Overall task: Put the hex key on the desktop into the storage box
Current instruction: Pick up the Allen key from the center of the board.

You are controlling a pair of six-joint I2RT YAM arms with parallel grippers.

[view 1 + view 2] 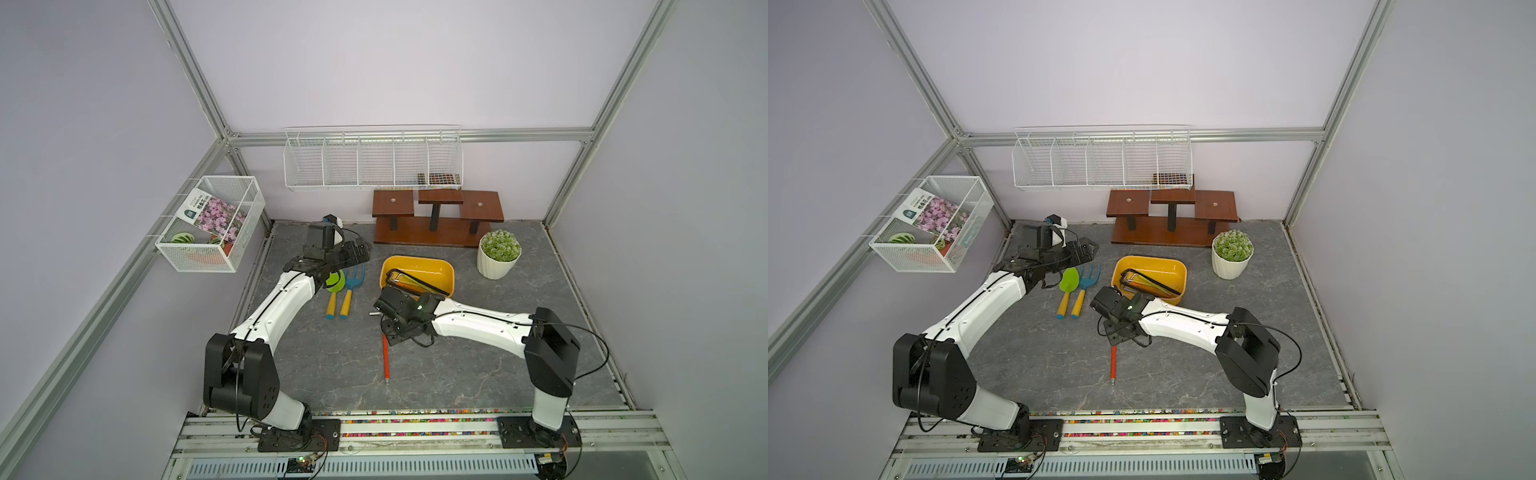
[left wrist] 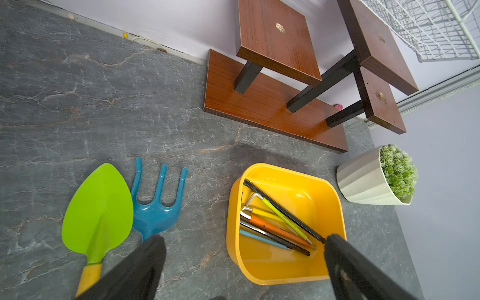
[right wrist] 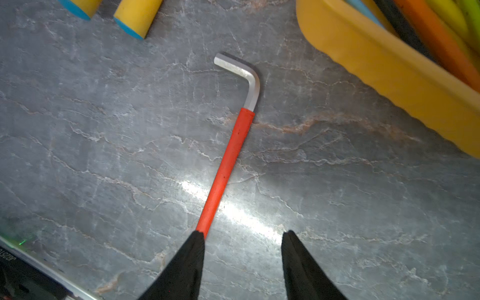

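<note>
A hex key (image 1: 386, 355) (image 1: 1113, 362) with a red sleeve and a bare silver bend lies flat on the grey veined desktop (image 1: 478, 374). My right gripper (image 3: 243, 233) (image 1: 390, 332) stands open just over its shaft. In the right wrist view the hex key (image 3: 228, 161) runs under one fingertip, not between the two. The yellow storage box (image 1: 434, 270) (image 1: 1158, 266) (image 3: 389, 75) sits close behind, with several coloured hex keys (image 2: 275, 226) in it. My left gripper (image 2: 245, 238) (image 1: 359, 251) hangs open and holds nothing, left of the box.
A green trowel (image 1: 335, 281) and a blue hand rake (image 1: 354, 282) lie left of the box. A white potted plant (image 1: 498, 254) stands at its right, a wooden stand (image 1: 436, 220) behind. White wire baskets (image 1: 374, 162) hang on the back and left walls.
</note>
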